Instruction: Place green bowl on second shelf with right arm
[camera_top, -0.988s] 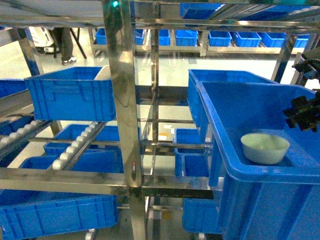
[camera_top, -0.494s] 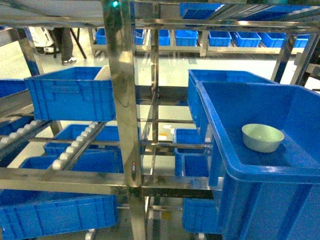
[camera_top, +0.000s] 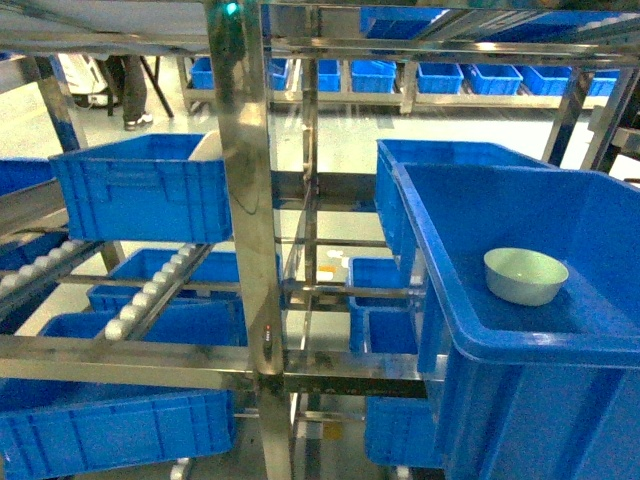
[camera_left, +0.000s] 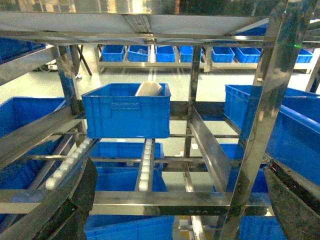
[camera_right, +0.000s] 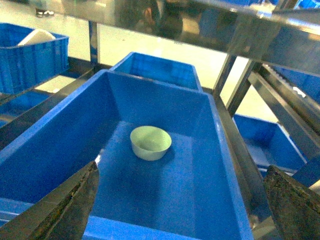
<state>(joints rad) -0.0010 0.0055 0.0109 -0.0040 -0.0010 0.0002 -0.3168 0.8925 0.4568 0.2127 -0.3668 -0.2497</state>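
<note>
Mint-green bowl (camera_top: 526, 275) sits upright on the floor of the big blue crate (camera_top: 470, 330), open side up, nothing touching it. In the right wrist view the green bowl (camera_right: 150, 142) is roughly mid-floor of that crate (camera_right: 60, 145), a bit toward the far wall, clear of all four walls.

Right gripper (camera_right: 180, 210): only the two finger tips show at the bottom corners of its own view, spread wide apart, nothing between them. It hangs above the crate's near rim, well apart from the bowl. It does not appear in the head view.

Left gripper (camera_left: 180, 210): same picture, fingers at the two bottom corners of the left wrist view, spread wide, holding nothing. It faces the steel rack (camera_left: 260, 100), nowhere near the bowl's crate.

Relative to the big crate: a second blue crate (camera_top: 440, 155) sits directly behind it, touching or nearly so. The steel rack upright (camera_top: 245, 200) stands to its left in the head view. Further left of that, another blue crate (camera_top: 140, 185) sits on the roller rails (camera_top: 150, 290) with a white object (camera_top: 207, 147) poking above its rim; can't tell what it is. More blue crates (camera_top: 390, 300) are on lower levels below and left of the big crate.
</note>
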